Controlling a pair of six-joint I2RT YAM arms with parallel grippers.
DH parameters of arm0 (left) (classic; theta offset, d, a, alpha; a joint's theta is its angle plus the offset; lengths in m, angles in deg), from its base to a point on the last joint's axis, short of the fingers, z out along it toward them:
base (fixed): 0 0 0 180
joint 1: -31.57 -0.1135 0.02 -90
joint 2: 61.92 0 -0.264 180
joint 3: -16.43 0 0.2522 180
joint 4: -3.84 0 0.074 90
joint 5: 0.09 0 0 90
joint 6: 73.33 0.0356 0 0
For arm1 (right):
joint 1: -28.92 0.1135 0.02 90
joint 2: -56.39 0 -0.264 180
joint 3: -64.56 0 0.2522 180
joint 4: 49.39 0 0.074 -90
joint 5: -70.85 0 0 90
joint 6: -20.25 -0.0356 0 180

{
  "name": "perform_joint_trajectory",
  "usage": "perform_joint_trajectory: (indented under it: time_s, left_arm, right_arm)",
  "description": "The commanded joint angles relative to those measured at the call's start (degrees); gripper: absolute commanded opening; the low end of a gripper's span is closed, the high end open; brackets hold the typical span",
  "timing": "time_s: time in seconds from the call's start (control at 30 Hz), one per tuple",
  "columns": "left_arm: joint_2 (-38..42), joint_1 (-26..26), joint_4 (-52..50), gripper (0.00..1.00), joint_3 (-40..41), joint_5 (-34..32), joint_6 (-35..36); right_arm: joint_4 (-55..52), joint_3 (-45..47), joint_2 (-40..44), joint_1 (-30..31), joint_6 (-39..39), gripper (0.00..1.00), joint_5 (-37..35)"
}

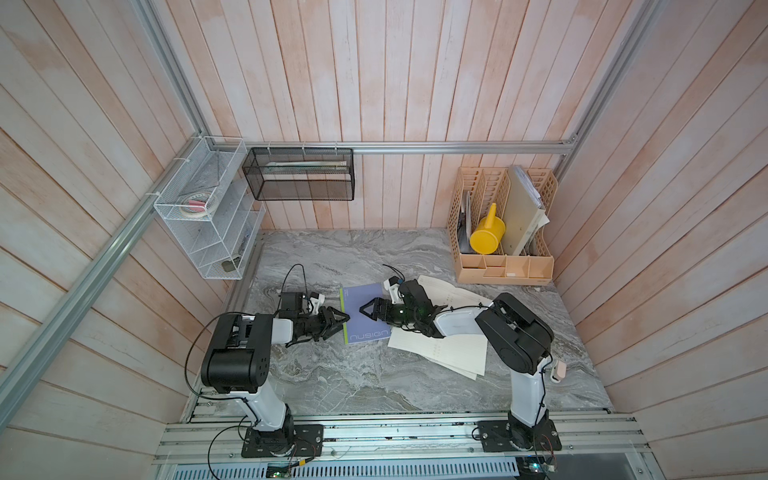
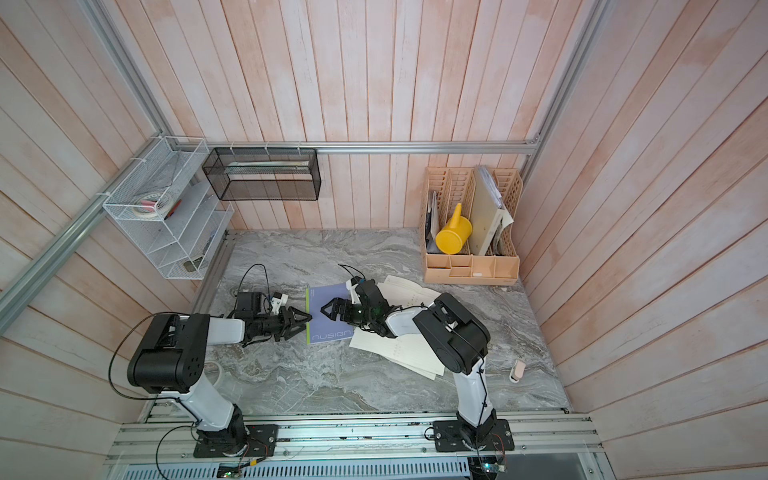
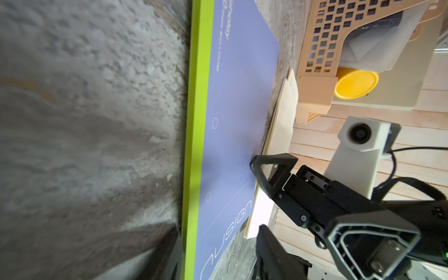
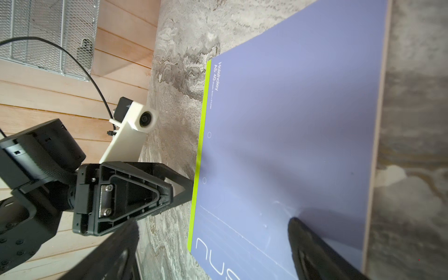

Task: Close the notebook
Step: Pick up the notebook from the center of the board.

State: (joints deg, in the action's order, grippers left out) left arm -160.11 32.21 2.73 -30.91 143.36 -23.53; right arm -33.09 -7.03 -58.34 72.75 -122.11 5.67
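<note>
Loose sheets (image 1: pixel 449 353) lie beside the notebook (image 1: pixel 365 305), shut flat on the marble table (image 1: pixel 374 386); left gripper (image 1: pixel 345 322) reaches low at its green spine; right gripper (image 1: pixel 362 311) tips onto the cover; both jaws parted, empty.

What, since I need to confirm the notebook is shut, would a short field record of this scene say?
notebook: closed, flat on the table, purple cover up, green spine facing the left tool
left tool: open, at the spine edge
right tool: open, one fingertip down on the cover
loose sheets: on the table beside the notebook's free edge
organizer: back right corner, holding a yellow jug
task state: looks done
</note>
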Motion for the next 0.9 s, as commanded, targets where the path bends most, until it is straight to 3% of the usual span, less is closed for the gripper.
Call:
perform_joint_trajectory:
  time_s: [0.0,0.3,0.8,0.87]
  left_arm:
    - [-0.03,0.5,13.42,0.52,2.09,4.92,-5.96]
    - [-0.02,0.5,32.18,0.52,4.28,8.61,-16.05]
    - [-6.49,3.05,16.78,0.46,0.93,4.9,-8.75]
    - [-6.2,3.04,15.38,0.38,0.51,4.53,-8.38]
  right_arm:
    - [-4.52,1.36,-4.23,0.46,-1.74,0.98,1.65]
    - [-2.93,1.41,-6.01,0.46,-2.92,0.98,2.62]
    - [-1.68,1.18,-7.4,0.54,-3.62,0.98,3.6]
    - [-1.47,1.15,-7.46,0.54,-3.8,0.98,3.76]
